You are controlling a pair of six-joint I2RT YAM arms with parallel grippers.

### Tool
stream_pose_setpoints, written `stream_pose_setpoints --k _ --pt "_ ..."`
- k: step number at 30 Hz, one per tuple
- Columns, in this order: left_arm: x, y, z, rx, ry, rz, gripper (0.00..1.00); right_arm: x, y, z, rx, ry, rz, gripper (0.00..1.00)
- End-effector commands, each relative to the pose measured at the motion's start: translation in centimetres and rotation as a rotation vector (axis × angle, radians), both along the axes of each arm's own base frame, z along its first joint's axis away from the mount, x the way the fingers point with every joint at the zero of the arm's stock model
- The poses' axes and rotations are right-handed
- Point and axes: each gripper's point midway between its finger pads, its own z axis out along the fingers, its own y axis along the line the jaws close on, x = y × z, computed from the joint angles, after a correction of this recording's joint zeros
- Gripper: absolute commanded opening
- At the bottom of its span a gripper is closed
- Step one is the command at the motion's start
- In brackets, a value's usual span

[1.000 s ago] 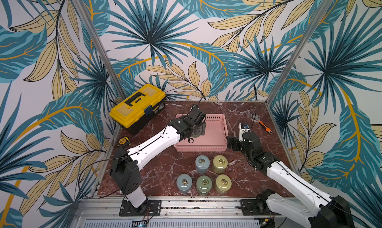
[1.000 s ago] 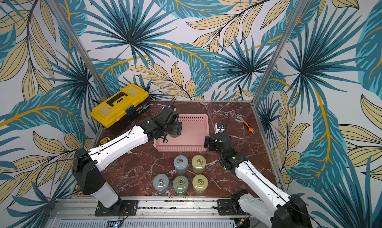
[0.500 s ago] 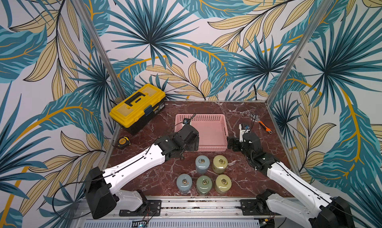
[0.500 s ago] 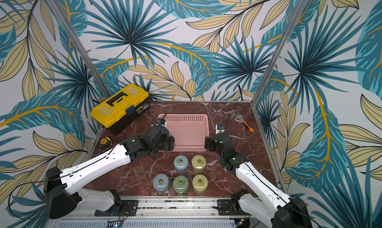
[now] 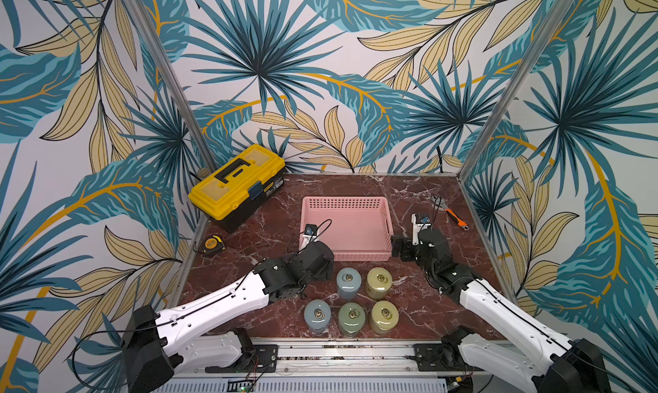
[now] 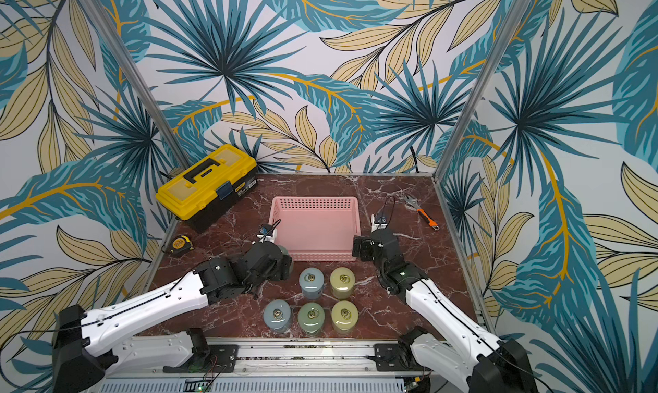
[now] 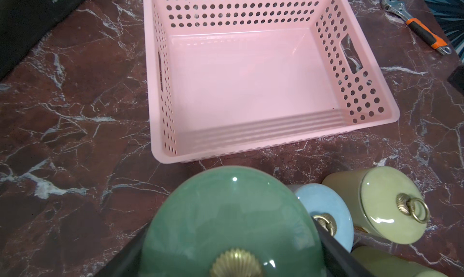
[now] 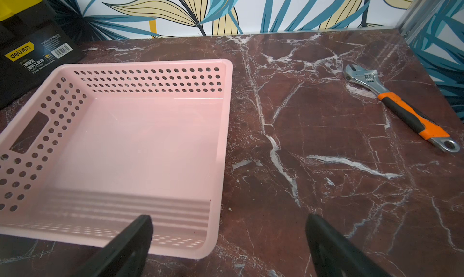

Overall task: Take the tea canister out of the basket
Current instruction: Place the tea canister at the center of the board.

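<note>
The pink basket [image 5: 347, 199] [image 6: 315, 199] stands mid-table, and both wrist views show its floor [image 7: 238, 82] [image 8: 125, 142] bare. My left gripper [image 7: 231, 253] is shut on a green tea canister [image 7: 231, 220] with a brass knob, held outside the basket off its near left corner. In the top views the gripper [image 5: 318, 261] hides most of that canister [image 6: 283, 249]. Whether it touches the table I cannot tell. My right gripper [image 8: 229, 220] [image 5: 398, 247] stands open and holds nothing, straddling the basket's near right corner.
Several canisters stand in front of the basket: blue [image 5: 349, 282], yellow [image 5: 379, 281], blue [image 5: 317, 314], green [image 5: 351, 316], yellow [image 5: 384, 314]. A yellow toolbox [image 5: 238, 181] is back left, a tape measure [image 5: 212, 244] left, a wrench [image 5: 454, 215] back right.
My left arm drew back from over the basket toward the front left, carrying the green canister out. The right arm stayed where it was.
</note>
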Motion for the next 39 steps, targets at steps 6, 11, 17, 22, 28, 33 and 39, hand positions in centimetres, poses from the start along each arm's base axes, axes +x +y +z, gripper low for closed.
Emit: stream_pose_setpoints --k 6,11,17,22,28,33,39 --pt "0.0 0.0 -0.5 -0.043 -0.072 0.051 0.53 0.0 -0.4 -0.5 -0.007 -0.005 -0.018 0.99" --pt "-0.4 0.1 -2.1 -0.037 -0.050 0.057 0.53 0.0 -0.4 -0.5 -0.007 -0.004 -0.018 0.99" --pt "-0.7 -0.1 -3.7 -0.030 -0.023 0.058 0.53 0.0 -0.5 -0.5 -0.007 -0.005 -0.019 0.99" --pt "-0.8 -0.3 -5.0 -0.018 -0.003 0.061 0.53 0.0 -0.4 -0.5 -0.008 -0.005 -0.018 0.99" --pt "-0.9 -0.5 -6.4 -0.004 0.016 0.065 0.53 0.0 -0.4 -0.5 -0.008 -0.004 -0.018 0.99" --pt "-1.0 -0.7 -7.3 0.005 0.033 0.068 0.53 0.0 -0.5 -0.5 -0.009 -0.005 -0.020 0.99" --pt "-1.2 -0.6 -8.0 0.016 0.044 0.075 0.53 0.0 -0.5 -0.5 -0.008 -0.005 -0.020 0.99"
